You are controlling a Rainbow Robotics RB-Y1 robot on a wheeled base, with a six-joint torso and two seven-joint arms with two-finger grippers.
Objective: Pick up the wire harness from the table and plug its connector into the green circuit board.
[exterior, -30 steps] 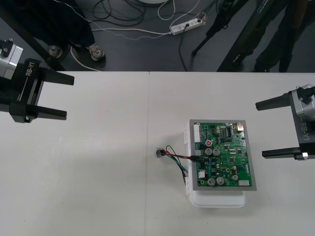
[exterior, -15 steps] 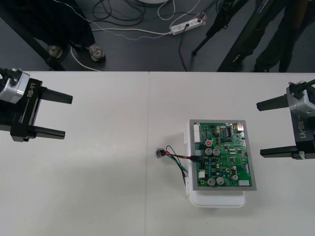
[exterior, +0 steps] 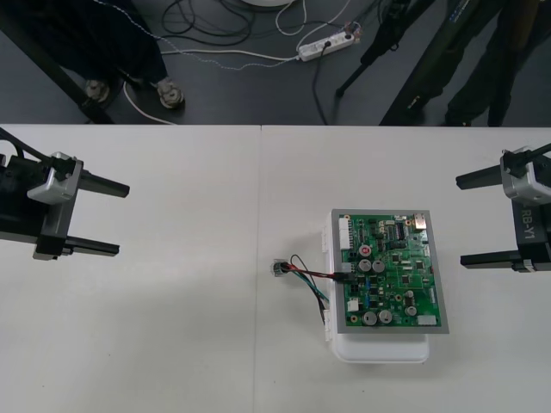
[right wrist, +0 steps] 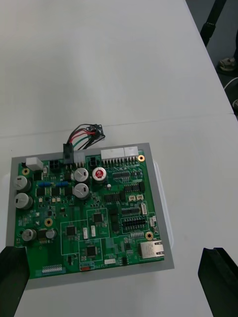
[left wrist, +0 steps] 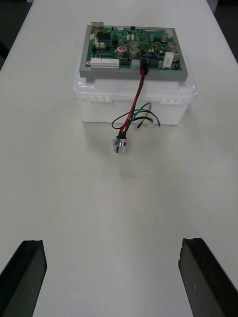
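Harness (exterior: 308,274) plug (exterior: 344,277) seated in green circuit board (exterior: 392,271), left edge; wires trail to socket (exterior: 278,268) on tabletop (exterior: 172,344) left of board. Left hand (exterior: 123,219) wide, well left of board; right hand (exterior: 460,221) wide, near board's right.

The one marking that can be read is "RB-Y1", running down the black body (exterior: 528,222) of the two-fingered right hand (exterior: 461,221). The fine white printing on the green circuit board (exterior: 389,271) is too small to read.
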